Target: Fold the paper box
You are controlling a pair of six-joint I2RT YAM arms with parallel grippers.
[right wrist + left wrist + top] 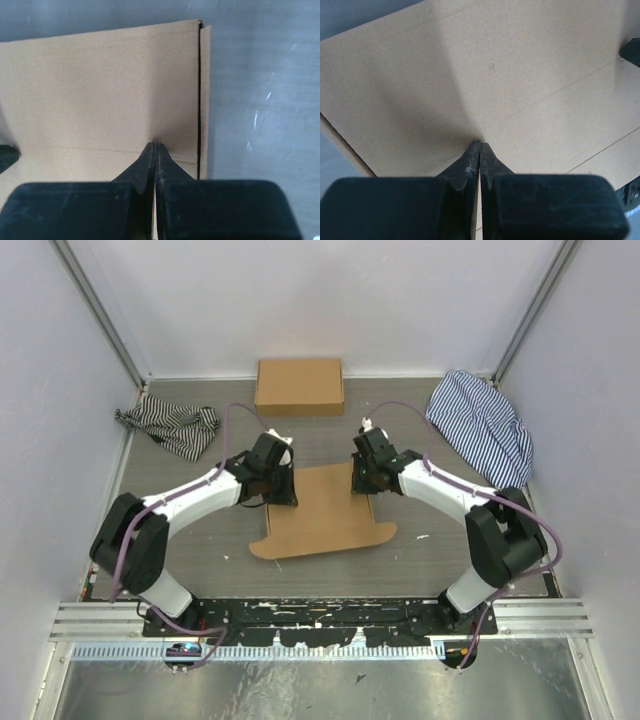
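The paper box [325, 515] lies flat mid-surface [200, 535], with open grey room to its left, right and near side. A closed cardboard box [299, 387], the left striped cloth [170, 427] and the right striped cloth [482, 425] sit along the far edge. The sheet is plain brown and creased, with rounded tabs on its near edge and no print. The left pincer [280, 485] and right pincer [362, 478] each rest shut on top of it, near its side edges.

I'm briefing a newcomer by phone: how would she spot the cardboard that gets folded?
On the table, look between the left gripper and the right gripper. The paper box lies there: a spread-out sheet with rounded tabs at its near edge, unlike the closed box by the far wall.
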